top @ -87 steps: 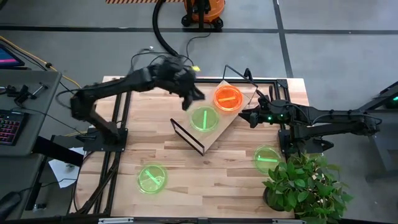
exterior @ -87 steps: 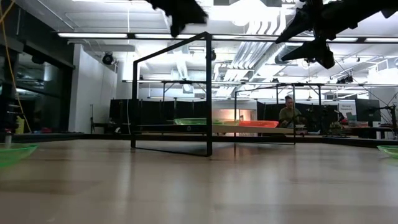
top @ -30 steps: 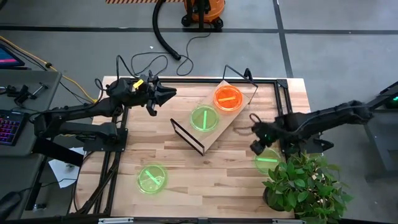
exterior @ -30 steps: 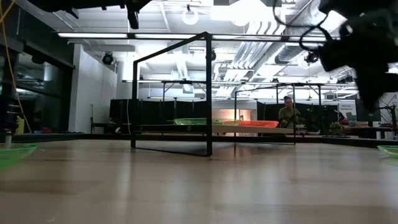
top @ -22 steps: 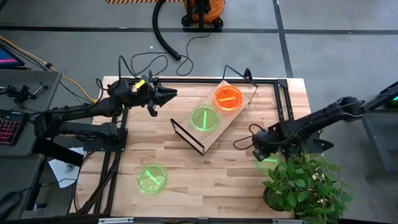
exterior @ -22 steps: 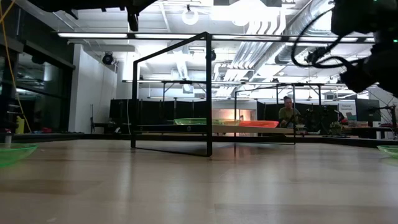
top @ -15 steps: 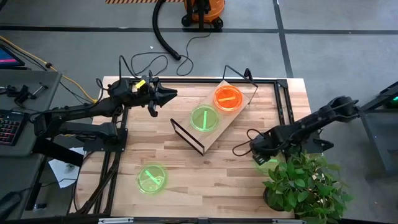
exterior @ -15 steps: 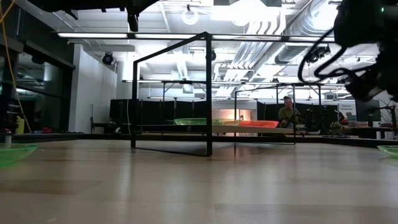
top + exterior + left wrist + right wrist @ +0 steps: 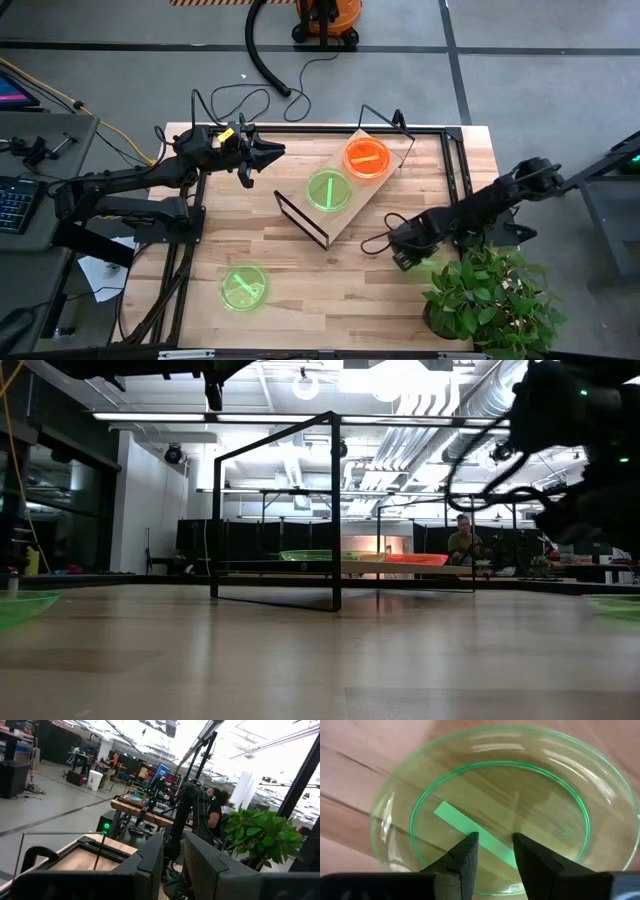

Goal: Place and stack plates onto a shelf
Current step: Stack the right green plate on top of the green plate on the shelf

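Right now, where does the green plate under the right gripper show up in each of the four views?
High view: the green plate is mostly hidden under the right gripper, beside the plant.
Low view: a thin green edge at far right.
Left wrist view: not visible.
Right wrist view: fills the picture, beyond the fingers.
Shared landmark: the right gripper.

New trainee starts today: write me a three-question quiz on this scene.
1. True or false: the shelf holds an orange plate and a green plate.
2. The right hand hovers over: A an orange plate, B a green table plate, C a plant.
3. Which shelf plate lies nearer the left hand?
Key: 1 true; 2 B; 3 green.
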